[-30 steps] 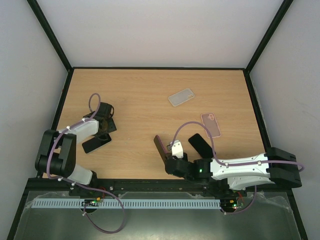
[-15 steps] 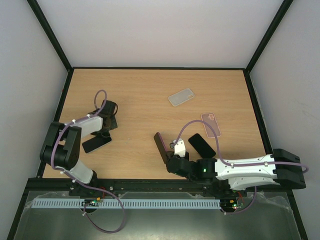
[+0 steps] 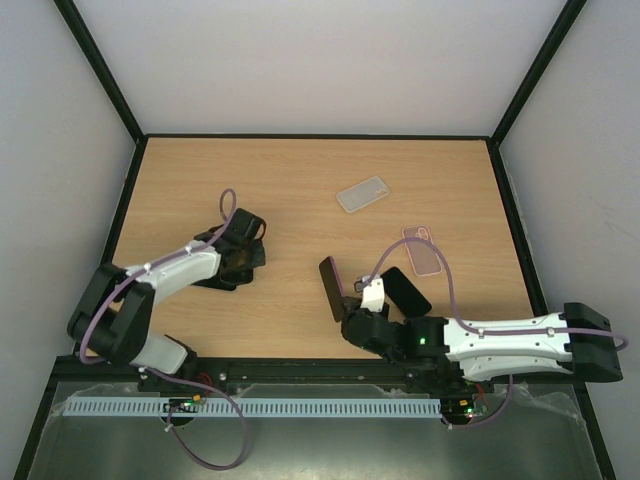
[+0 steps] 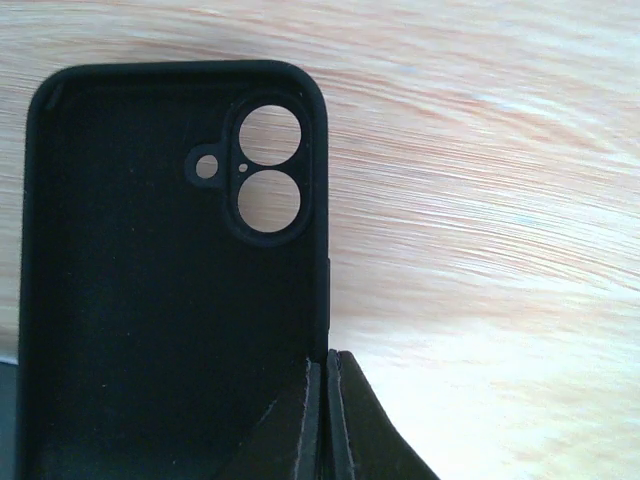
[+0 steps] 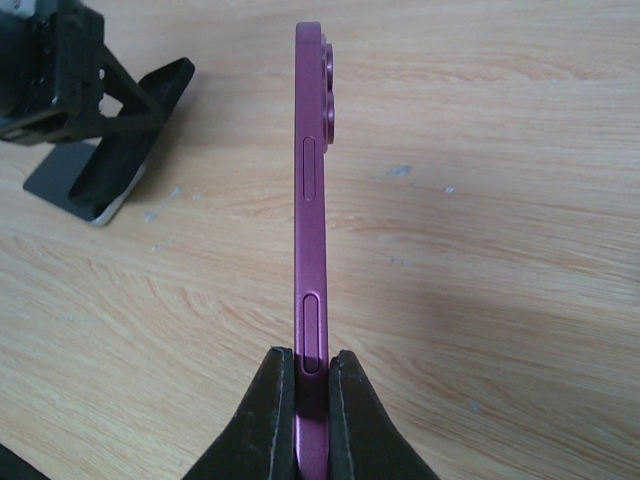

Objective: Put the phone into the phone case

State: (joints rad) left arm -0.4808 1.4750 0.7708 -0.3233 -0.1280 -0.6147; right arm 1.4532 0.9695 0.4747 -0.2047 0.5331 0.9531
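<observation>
The left pincer (image 4: 322, 372) is pressed nearly together, pinching the right side wall of the black phone case (image 4: 150, 300). The case's hollow inside and camera cut-outs face the wrist camera. In the top view it is held left of centre above the surface (image 3: 300, 170), with its near end hidden under the arm.

The right pincer (image 5: 311, 378) grips the purple phone (image 5: 309, 230) by its lower end. The phone stands on edge, its side buttons facing the camera and its lenses turned right.

Bare wood lies between the two pincers. Just right of the phone lies a dark flat slab (image 3: 403, 290), then a pink case (image 3: 422, 250), and farther back a clear case (image 3: 362, 194). All three are well inside the black rim.
</observation>
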